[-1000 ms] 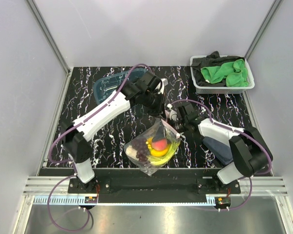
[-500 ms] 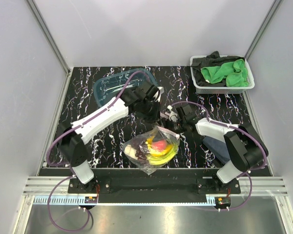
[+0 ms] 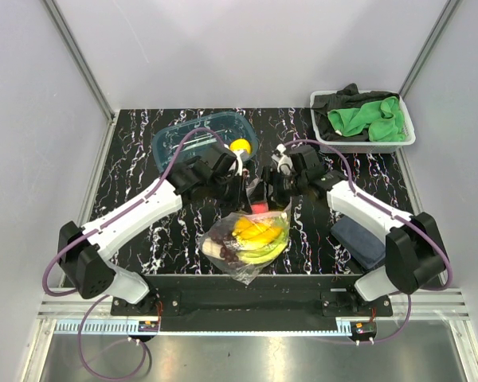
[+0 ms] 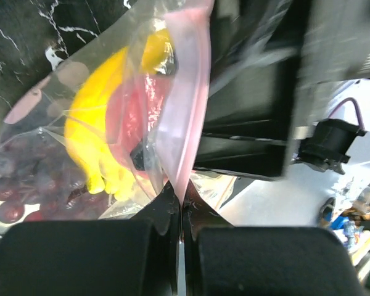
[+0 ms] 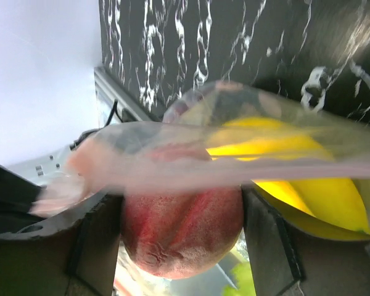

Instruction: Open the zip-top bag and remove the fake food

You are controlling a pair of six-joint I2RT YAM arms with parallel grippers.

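Zip-top bag [image 3: 247, 253] is gripped at its pink zip strip [image 4: 185, 92], which the left jaws clench flat. The right jaws grasp the peach [image 5: 179, 240] from both sides at the bag's mouth, with bag film lying across it. The bag rests at 6 o'clock on the surface [image 3: 382, 171], close to the near edge, with the banana bunch [image 3: 259, 235] and grapes [image 3: 233, 255] inside. Free surface lies at 9 o'clock. A second ago the right jaws stood wide open, the peach sat deeper in the bag, and the left arm reached farther toward 12 o'clock.
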